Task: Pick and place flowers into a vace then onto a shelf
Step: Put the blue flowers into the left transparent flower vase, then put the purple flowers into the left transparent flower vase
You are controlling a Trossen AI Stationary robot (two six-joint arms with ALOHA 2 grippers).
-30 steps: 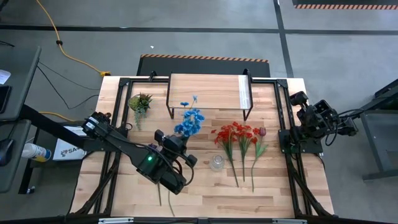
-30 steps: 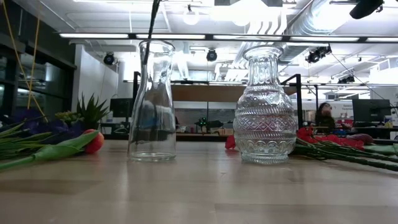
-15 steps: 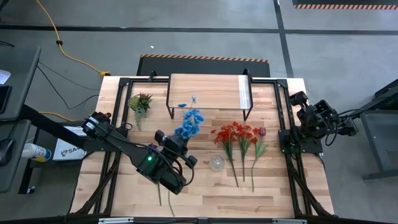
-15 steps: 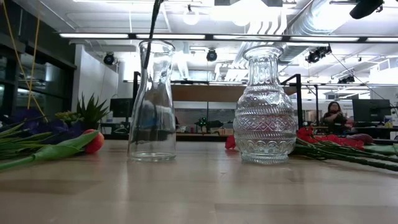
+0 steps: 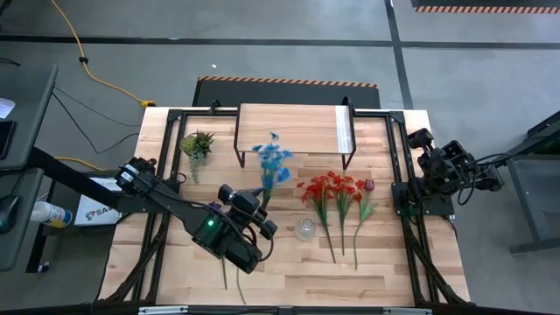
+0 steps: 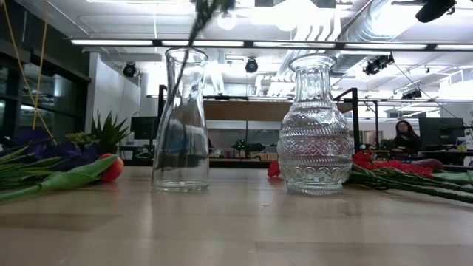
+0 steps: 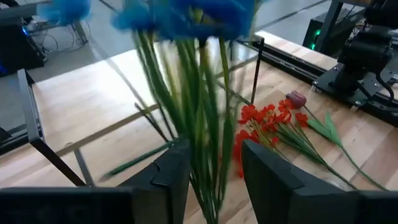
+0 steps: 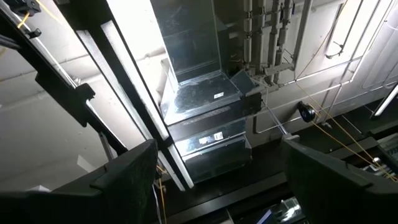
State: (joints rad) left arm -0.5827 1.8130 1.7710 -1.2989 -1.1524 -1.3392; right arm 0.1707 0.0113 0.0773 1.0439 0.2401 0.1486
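Your left claw (image 7: 214, 171) is letting go of the blue flowers' stems above the tabletop (image 5: 289, 271), in front of the shelf (image 5: 293, 129). Your right claw (image 5: 418, 140) waits at the tabletop's right edge, fingers spread.

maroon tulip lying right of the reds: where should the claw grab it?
Grip the maroon tulip by its bare lower stem, below the leaves, descending from above with fingers across it. It lies flat, head toward the shelf, with the red flowers crowding it on the left arm's side, so the right claw likely suits; the left claw is letting go of the blue flowers.
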